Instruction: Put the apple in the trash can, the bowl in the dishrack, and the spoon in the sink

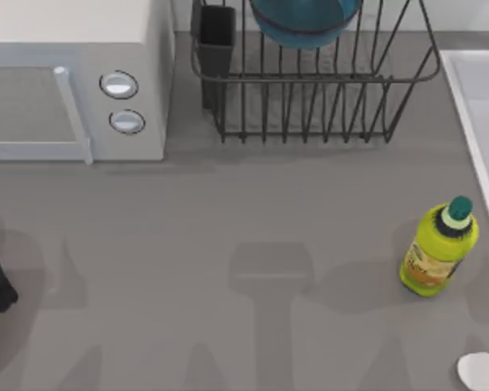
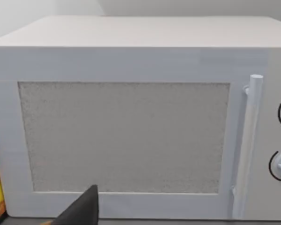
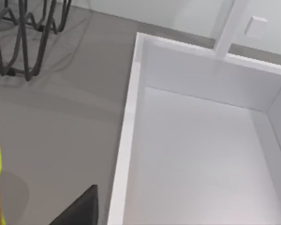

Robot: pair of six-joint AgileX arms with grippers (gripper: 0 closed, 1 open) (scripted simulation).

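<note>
Bowl (image 1: 303,20) in dishrack (image 1: 326,98)

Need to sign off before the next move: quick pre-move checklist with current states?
1. Bowl in dishrack: ok.
2. Spoon in sink: not ok; a pale oval lies on the table at the top view's lower right.
3. Sink free of clutter: ok for the part shown.
4. Bottle upright, near the spoon: ok, mind it.
5. Apple in trash can: cannot tell.
6. Gripper states: cannot tell.
</note>
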